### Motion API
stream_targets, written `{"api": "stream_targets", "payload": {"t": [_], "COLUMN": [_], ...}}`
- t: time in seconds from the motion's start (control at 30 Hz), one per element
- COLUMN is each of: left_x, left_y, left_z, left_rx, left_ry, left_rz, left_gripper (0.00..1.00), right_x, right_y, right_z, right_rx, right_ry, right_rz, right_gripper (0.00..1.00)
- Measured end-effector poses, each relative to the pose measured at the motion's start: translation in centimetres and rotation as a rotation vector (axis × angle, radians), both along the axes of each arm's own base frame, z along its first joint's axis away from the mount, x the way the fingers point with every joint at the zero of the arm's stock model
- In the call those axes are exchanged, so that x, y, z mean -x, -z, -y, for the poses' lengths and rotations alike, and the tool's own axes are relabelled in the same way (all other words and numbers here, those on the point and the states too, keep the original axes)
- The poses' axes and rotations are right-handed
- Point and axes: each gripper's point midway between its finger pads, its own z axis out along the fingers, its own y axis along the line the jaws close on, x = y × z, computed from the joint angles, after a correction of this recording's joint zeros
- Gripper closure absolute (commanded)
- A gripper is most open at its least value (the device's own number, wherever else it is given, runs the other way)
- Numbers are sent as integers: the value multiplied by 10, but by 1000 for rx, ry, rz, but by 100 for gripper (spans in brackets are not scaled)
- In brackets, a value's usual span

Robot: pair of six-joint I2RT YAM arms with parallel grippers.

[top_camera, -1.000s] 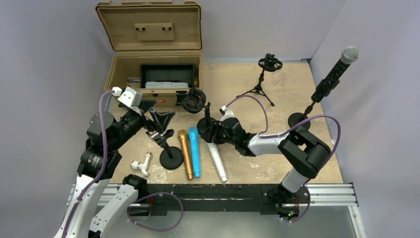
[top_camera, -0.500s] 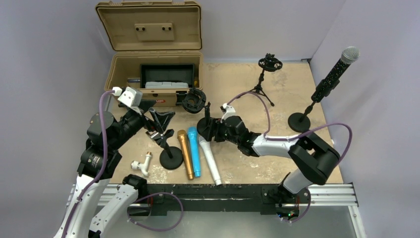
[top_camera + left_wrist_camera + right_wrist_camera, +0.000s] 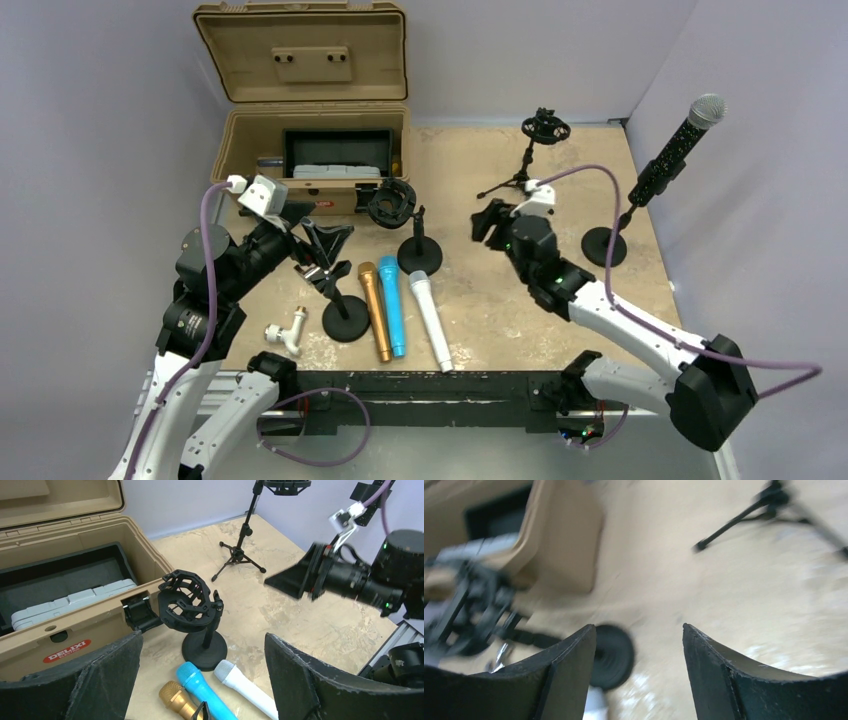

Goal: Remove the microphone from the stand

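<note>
Top external view, white microphone point(image 3: 428, 320) flat on counter point(image 3: 600, 180), beside blue microphone point(image 3: 392, 305), well apart from right end effector point(image 3: 487, 222), released, empty, left end effector point(image 3: 320, 242) spread wide, empty

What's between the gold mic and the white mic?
The blue mic, lying on the table between the gold mic and the white mic. The top view shows it best.
</note>
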Motion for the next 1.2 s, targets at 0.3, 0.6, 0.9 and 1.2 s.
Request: {"api": "stream_targets", "payload": {"t": [0.3, 0.6, 0.9, 1.2], "left_x": [1, 2, 6, 12], "left_y": [-1, -2, -3, -7], "left_z": [0, 0, 5, 8], "left_rx": [1, 3, 13, 33], "left_ry": [1, 7, 36, 61], "left_rz": [4, 7, 5, 11], "left_gripper": [11, 11, 11, 11], "right_x": [-57, -84, -43, -16], "right_y": [-14, 10, -82, -143], "right_z": [111, 116, 142, 163], "right_rx": [-38, -84, -166, -98], "right_ry": [325, 336, 382, 421], "right_rz": [64, 38, 288, 379], "right_gripper": [47, 48, 41, 34]}}
